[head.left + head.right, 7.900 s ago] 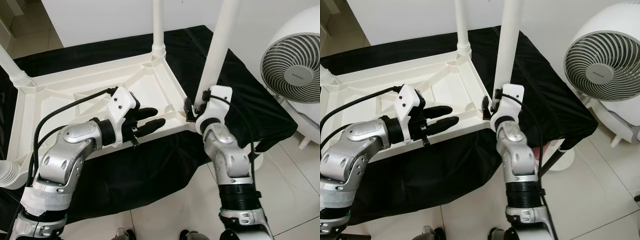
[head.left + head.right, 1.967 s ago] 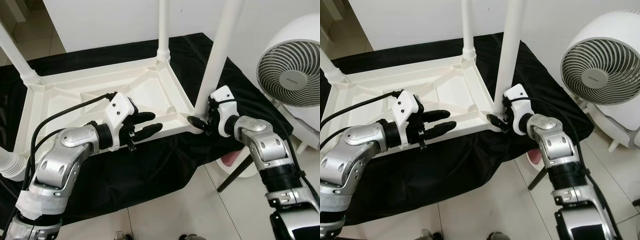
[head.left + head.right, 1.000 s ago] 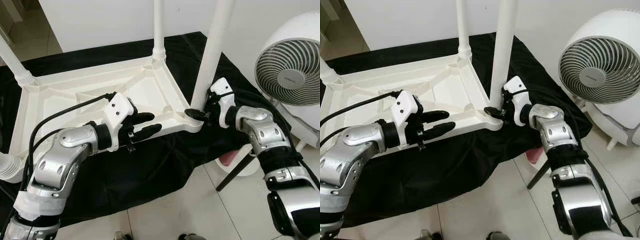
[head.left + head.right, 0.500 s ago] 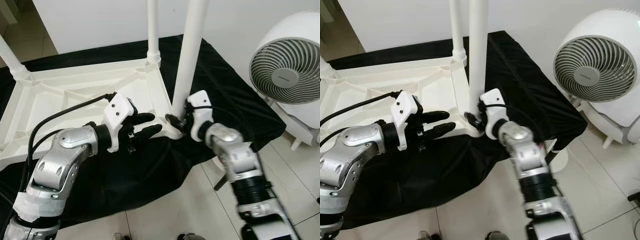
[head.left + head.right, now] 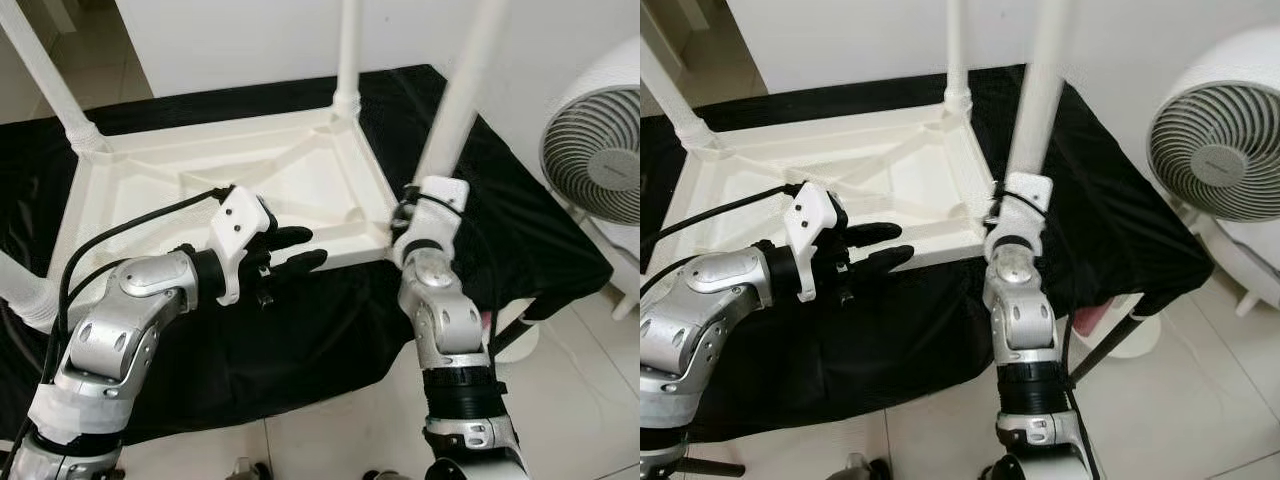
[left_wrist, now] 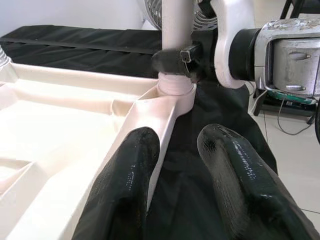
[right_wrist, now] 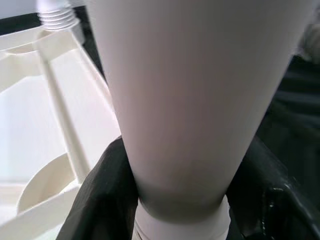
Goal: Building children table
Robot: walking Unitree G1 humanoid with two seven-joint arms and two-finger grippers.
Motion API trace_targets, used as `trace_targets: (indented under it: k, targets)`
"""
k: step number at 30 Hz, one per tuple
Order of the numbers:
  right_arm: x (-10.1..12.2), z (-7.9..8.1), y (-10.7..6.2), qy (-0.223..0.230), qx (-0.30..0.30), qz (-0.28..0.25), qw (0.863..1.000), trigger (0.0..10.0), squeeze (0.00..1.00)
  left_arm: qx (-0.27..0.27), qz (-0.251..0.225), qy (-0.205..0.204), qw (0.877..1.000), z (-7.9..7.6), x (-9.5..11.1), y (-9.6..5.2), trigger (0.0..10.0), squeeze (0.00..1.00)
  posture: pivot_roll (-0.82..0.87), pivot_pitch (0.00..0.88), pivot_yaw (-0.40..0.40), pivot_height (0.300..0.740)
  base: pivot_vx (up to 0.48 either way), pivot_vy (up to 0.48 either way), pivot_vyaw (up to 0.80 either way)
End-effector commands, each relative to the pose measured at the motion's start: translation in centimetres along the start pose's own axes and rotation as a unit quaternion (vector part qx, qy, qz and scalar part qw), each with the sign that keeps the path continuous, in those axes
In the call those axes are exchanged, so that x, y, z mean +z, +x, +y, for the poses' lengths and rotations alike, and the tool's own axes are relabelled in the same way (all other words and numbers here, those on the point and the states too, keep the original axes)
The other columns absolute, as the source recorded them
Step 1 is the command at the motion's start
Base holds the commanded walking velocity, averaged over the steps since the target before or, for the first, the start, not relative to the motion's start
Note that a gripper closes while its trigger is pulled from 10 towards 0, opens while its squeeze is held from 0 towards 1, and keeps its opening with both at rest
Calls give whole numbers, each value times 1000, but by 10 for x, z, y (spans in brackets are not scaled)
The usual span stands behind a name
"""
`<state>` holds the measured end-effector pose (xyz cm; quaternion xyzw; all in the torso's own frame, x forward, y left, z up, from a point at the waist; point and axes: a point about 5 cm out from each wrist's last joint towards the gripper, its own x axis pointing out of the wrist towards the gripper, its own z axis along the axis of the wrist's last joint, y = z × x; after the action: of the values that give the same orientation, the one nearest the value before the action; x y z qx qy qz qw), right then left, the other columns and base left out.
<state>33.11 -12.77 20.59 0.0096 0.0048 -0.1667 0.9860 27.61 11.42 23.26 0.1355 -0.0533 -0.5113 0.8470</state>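
Your left arm is bent at the elbow and reaches in from the left, its wrist roughly level, and the left gripper (image 5: 292, 250) holds its two black fingers (image 6: 125, 195) parted, one over the other as seen from the head and pointing to the robot's right. Your right arm reaches forward, forearm nearer level than vertical, with the white wrist housing at its far end. The right gripper (image 6: 176, 57) has its black fingers (image 7: 97, 200) closed round a white tube, one on each side.
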Motion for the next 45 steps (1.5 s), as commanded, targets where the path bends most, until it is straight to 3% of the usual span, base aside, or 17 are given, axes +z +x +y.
trace_targets:
  k: [1,2,3,4,5,6,8,9,14,22,24,25,28,39,40,42,45]
  targets:
    - [-26,6,-6,-14,-2,52,999,3216,0,17,6,-4,1000,1,-2,0,10000,0,-99,167,74,740,0,0,0]
    - [-26,6,-6,-14,-2,52,999,3216,0,17,6,-4,1000,1,-2,0,10000,0,-99,167,74,740,0,0,0]
    - [-24,10,-7,-21,11,49,999,10000,0,17,6,-4,1000,1,-2,-1,10000,0,-99,167,74,740,0,0,0]
    - [-21,14,-6,-31,42,36,998,10000,471,18,6,-4,1000,1,-2,-1,10000,0,-99,169,74,740,0,0,0]
    - [-19,17,-6,-37,63,29,997,10000,471,18,6,-4,1000,1,-2,-1,10000,0,-99,169,74,740,0,0,0]
    - [-14,26,-7,-41,126,16,991,10000,1000,18,6,-4,1000,1,-2,-1,10000,0,-99,169,74,740,0,0,0]
    - [-11,32,-9,-44,168,8,985,10000,1000,18,6,-4,1000,1,-2,-1,10000,0,-99,169,74,740,0,0,0]
    - [-6,33,-10,-34,185,1,982,10000,0,19,6,-4,1000,1,-2,-1,10000,0,-99,169,74,740,0,0,0]
    - [7,31,-8,-58,277,-21,959,10000,0,19,6,-4,1000,2,-2,-1,10000,0,-102,170,75,740,0,0,0]
    - [17,15,6,-107,313,-37,943,10000,0,20,6,-4,1000,2,-2,-1,10000,0,-102,170,75,740,0,0,0]
    - [18,9,13,-135,344,-36,929,10000,0,20,6,-4,1000,2,-2,-1,10000,0,-100,176,76,740,0,0,0]
    - [14,2,21,-164,419,-8,893,10000,0,21,7,-4,1000,3,-2,-1,10000,0,-93,181,78,740,0,0,0]
    - [12,-1,28,-181,460,14,869,10000,0,22,9,-4,1000,3,-2,-2,10000,0,-87,181,79,740,0,0,0]
    - [15,-5,44,-206,507,12,837,10000,0,26,10,-3,1000,4,-1,-3,10000,0,-78,179,76,740,0,0,0]
    - [14,-5,46,-206,508,15,836,1412,0,27,10,-2,1000,4,-1,-3,10000,0,-76,178,75,740,0,0,0]
    - [14,-5,47,-196,507,18,839,0,0,28,10,-3,1000,4,-1,-4,10000,0,-76,178,75,740,0,0,0]
    - [14,-4,47,-181,500,21,847,0,0,30,11,-3,999,4,-2,-5,10000,0,-76,178,75,740,0,0,0]
